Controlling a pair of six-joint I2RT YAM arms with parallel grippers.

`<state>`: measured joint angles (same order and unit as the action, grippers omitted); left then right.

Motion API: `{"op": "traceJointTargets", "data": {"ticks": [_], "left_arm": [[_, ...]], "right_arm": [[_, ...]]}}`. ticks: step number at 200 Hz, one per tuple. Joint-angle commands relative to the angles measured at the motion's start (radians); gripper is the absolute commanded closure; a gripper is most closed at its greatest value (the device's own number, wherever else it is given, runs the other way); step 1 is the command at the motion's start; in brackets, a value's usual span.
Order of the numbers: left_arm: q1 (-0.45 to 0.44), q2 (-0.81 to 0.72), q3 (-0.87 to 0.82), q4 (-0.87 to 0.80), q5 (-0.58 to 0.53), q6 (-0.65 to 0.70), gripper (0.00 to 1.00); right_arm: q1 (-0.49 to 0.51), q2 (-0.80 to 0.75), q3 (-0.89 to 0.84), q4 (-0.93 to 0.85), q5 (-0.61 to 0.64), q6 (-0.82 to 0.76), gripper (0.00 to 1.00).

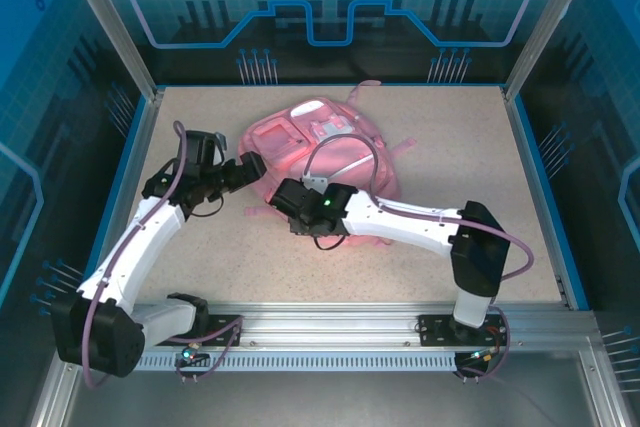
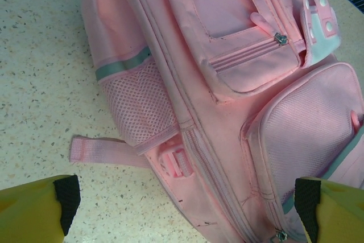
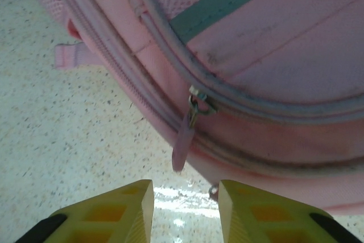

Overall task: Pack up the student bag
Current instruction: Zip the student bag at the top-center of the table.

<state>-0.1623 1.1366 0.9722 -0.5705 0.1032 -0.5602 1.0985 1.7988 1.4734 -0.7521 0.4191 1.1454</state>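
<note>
Two sets of fingers, one bag.

Left fingers (image 2: 34, 209): spread wide, empty, one over the table (image 1: 470, 177) and one over the bag's edge.

Right fingers (image 3: 114, 214): narrowly parted, pinching nothing, just short of a zip pull (image 3: 181, 146) hanging at the bag's near edge.

Student bag (image 1: 330, 142): pink, lying flat with its pockets up, mid-table toward the far side.

Table: speckled beige.

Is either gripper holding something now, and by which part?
Nothing is held. The left gripper stands wide open at the side of the student bag. The right gripper is open too; the zip pull lies ahead of it, not inside its jaws.
</note>
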Motion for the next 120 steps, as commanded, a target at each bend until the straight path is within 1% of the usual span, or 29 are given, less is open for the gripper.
{"op": "traceJointTargets", "data": {"ticks": [1,23,50,100,120], "left_arm": [[0.018,-0.023,-0.006,-0.013,0.029,0.001,0.01],[0.02,-0.019,-0.002,-0.011,0.049,0.006,0.01],[0.021,-0.013,-0.01,0.0,0.061,0.005,0.01],[0.021,0.002,-0.015,0.019,0.078,-0.01,0.01],[0.021,0.006,-0.016,0.031,0.085,-0.024,0.01]], "right_arm": [[-0.004,0.039,0.066,-0.034,0.08,0.059,0.67],[-0.02,0.07,0.089,-0.048,0.087,0.077,0.68],[-0.035,0.095,0.103,-0.052,0.096,0.08,0.73],[-0.052,0.154,0.15,-0.087,0.099,0.071,0.78],[-0.054,0.168,0.16,-0.094,0.104,0.076,0.83]]}}
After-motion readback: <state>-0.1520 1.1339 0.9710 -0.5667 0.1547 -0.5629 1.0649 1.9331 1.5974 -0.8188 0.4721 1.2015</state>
